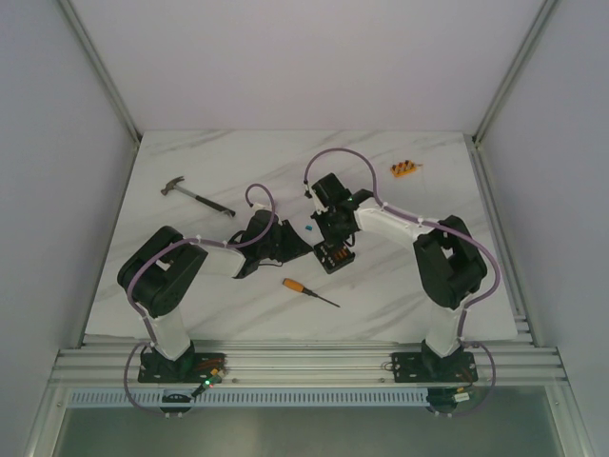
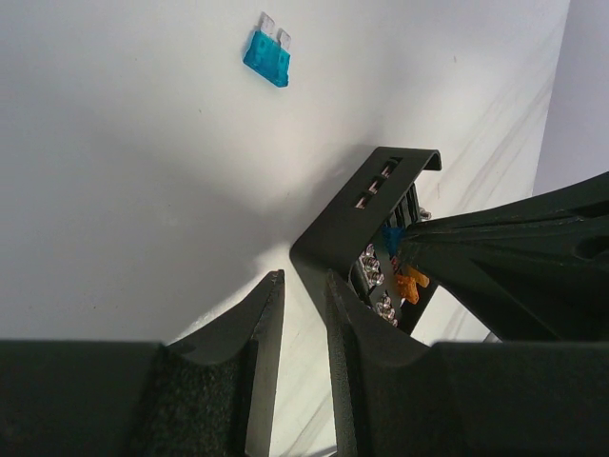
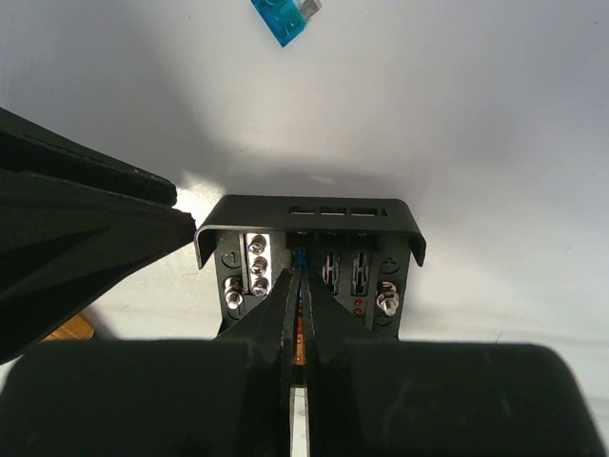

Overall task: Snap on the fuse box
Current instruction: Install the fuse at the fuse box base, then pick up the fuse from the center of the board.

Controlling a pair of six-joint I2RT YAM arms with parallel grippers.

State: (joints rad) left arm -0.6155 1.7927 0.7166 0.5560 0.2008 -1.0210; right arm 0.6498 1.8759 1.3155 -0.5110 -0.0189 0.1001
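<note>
Claws of both arms meet at the fuse box [image 1: 333, 255], which sits near the middle of the table [image 1: 190, 162]. The left claw [image 2: 304, 278] is slightly spread, with bare table showing in the gap. It holds nothing. One finger [image 2: 347, 324] lies right beside the box's outer wall; contact cannot be told. The right claw [image 3: 302, 278] is pressed almost together, pinching a seated blue fuse [image 3: 302, 259] that stands in a slot of the box's open face, between rows of silver screws [image 3: 255, 267].

The box lies well away from every table edge. Pale enclosure walls rise at the left, back and right edges, and open table spreads to either side of the arms.

A hammer [image 1: 195, 197] lies well apart at the left rear. An orange-handled screwdriver [image 1: 309, 292] lies near the box's front side. A loose blue fuse [image 2: 266, 57] lies flat just behind the box. An orange block [image 1: 404, 168] sits at the right rear. The two claws crowd the box from the left and from behind.
</note>
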